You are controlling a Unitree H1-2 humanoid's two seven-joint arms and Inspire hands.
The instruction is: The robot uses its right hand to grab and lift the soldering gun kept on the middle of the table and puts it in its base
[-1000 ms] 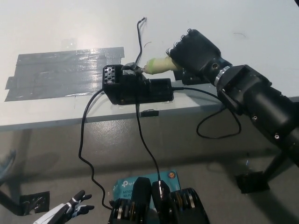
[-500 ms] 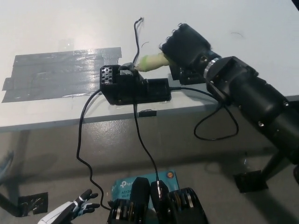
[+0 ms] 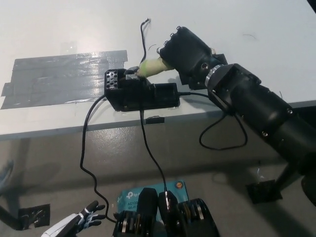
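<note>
Gripping the pale yellow-green handle of the soldering gun (image 3: 152, 66), the black right hand (image 3: 185, 52) reaches in from the lower right of the head view, its fingers clenched around the handle's rear part so that only the front of the handle shows past them. The soldering gun lies nearly level above the white table (image 3: 59, 24), tilted slightly down toward picture left, with its front end at the top of the black base (image 3: 140, 91). Whether the tip sits inside the holder or only touches it cannot be told, as the dark metal there blurs into the base. The base stands near the table's front edge, just right of a wide patch of grey tape (image 3: 64, 76) stuck flat to the tabletop. A thin dark wire (image 3: 143, 39) runs up from the base area toward the far side of the table and ends in a frayed tip. Black cables (image 3: 86, 143) leave the base and hang over the table edge toward the floor; another loops below the right forearm. A teal box (image 3: 129, 196) lies on the floor below. The white left hand (image 3: 81, 219) rests low at the bottom left, well apart from the table, its fingers spread and holding nothing.
</note>
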